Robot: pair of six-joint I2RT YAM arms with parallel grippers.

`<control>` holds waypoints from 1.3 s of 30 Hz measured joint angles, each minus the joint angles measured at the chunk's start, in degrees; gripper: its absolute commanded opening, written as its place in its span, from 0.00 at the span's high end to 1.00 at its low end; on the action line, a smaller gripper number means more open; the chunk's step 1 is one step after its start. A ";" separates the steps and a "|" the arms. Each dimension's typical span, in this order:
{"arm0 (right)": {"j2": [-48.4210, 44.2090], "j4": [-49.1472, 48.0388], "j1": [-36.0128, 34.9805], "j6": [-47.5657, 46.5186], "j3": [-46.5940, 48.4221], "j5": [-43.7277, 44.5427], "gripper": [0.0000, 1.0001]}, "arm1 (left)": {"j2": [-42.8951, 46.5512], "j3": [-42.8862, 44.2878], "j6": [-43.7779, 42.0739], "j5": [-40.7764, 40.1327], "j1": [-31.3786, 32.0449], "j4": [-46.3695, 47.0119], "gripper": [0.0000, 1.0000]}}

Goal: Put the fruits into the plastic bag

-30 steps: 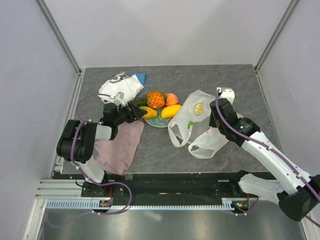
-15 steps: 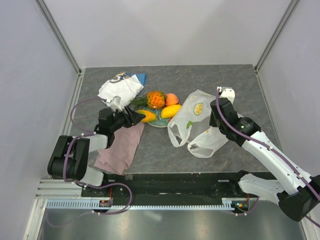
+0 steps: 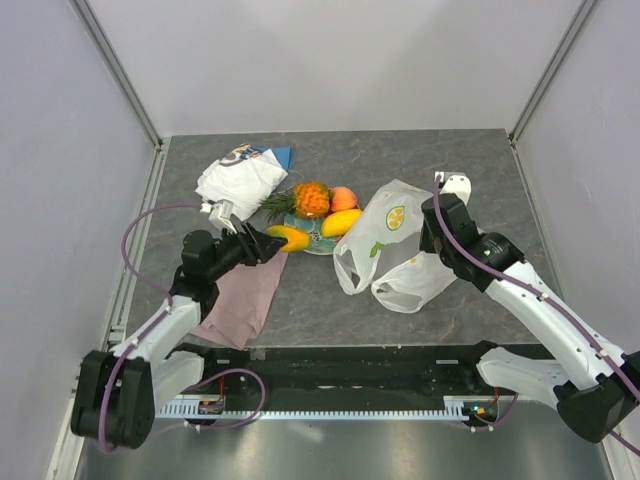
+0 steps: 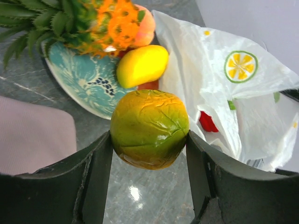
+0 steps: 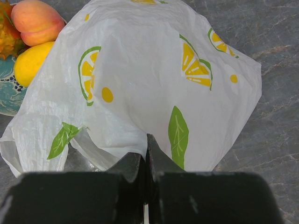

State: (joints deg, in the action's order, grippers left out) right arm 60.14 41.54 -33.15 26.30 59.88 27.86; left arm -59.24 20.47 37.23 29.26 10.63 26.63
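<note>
My left gripper (image 4: 148,140) is shut on a yellow-green mango (image 4: 149,128), held well above the table by the near rim of the teal plate (image 4: 84,79). The pineapple (image 3: 310,198), the peach (image 3: 343,197) and a second mango (image 3: 341,221) lie on that plate (image 3: 318,245). To its right lies the plastic bag (image 3: 390,235) with lemon print, its mouth facing the held mango (image 3: 288,238). A glossy red piece (image 4: 207,122) shows inside the mouth. My right gripper (image 5: 146,149) is shut on the bag (image 5: 145,79) at its far right side.
A white folded cloth (image 3: 238,178) lies behind the plate at the back left. A pink cloth (image 3: 240,295) is spread under my left arm near the front edge. White walls enclose the table on three sides.
My left arm has lifted the mango higher. The right gripper has stayed in place, holding the bag.
</note>
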 measured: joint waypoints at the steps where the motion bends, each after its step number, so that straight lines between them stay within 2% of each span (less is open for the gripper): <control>1: 0.04 0.09 0.00 0.02 0.17 0.00 1.00 | 1.49 0.17 -0.48 -0.42 0.70 -1.36 0.48; 6: 0.61 0.55 0.00 0.00 0.72 -0.02 1.00 | 6.60 5.25 -4.37 -5.42 9.53 -11.39 0.48; 15: 0.72 1.01 0.00 0.02 1.03 -0.46 1.00 | 3.80 15.91 -9.66 -12.74 21.73 -18.10 0.47; 21: 0.57 1.22 0.00 0.02 1.05 -0.61 1.00 | 0.96 21.49 -13.40 -15.43 25.20 -23.04 0.47; 27: 0.20 1.88 0.00 0.00 1.14 -0.59 1.00 | -0.61 30.21 -19.28 -16.83 25.51 -28.35 0.47; 34: -0.11 2.08 0.00 0.02 1.33 -0.59 1.00 | -6.95 37.92 -21.18 -14.88 26.08 -27.10 0.47; 39: -0.11 2.32 0.00 0.02 1.33 -0.61 1.00 | -13.53 38.99 -21.18 -13.22 30.34 -25.20 0.47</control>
State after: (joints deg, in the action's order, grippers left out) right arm 60.03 43.86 -33.15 26.33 61.21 27.24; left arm -72.77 59.46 16.05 16.03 40.97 1.43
